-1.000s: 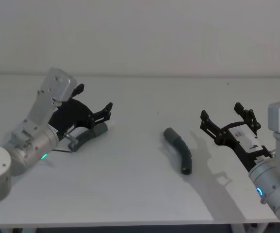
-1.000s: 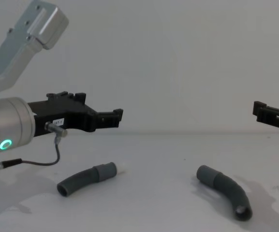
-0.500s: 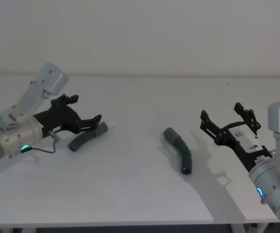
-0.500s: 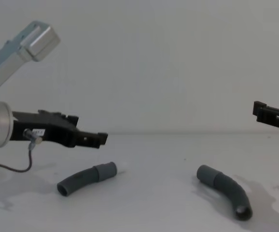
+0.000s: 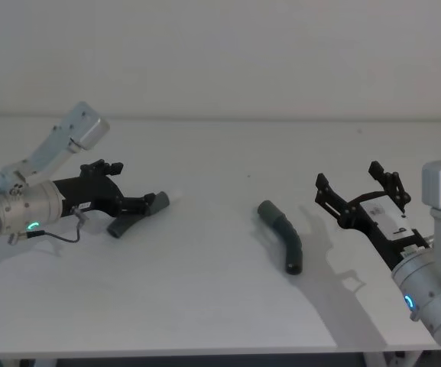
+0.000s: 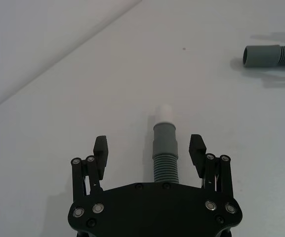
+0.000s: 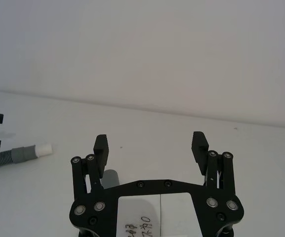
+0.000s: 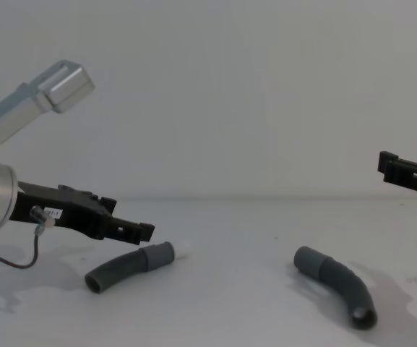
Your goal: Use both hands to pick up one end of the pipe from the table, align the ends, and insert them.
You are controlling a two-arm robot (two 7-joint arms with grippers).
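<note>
The pipe lies in two curved, ribbed grey pieces on the white table (image 5: 205,290). The left piece (image 5: 132,217) (image 8: 125,266) ends in a grey cuff with a white tip (image 6: 166,112) (image 8: 184,249). My left gripper (image 5: 134,187) (image 6: 148,143) (image 8: 139,231) hangs open just above that piece, and its ribbed part (image 6: 164,165) lies between the fingers. The right piece (image 5: 283,235) (image 8: 338,282) (image 6: 273,55) lies alone with its open socket end toward the back. My right gripper (image 5: 348,174) (image 7: 150,140) (image 8: 396,170) is open, raised to the right of that piece and holding nothing.
A plain pale wall (image 5: 220,53) rises behind the table. The table's front edge (image 5: 205,353) runs along the bottom of the head view. A thin grey cable (image 8: 27,256) loops under the left wrist.
My left gripper has come down and drawn back to the left, from well above the white-tipped piece to just over it. The right arm and both pieces have stayed still.
</note>
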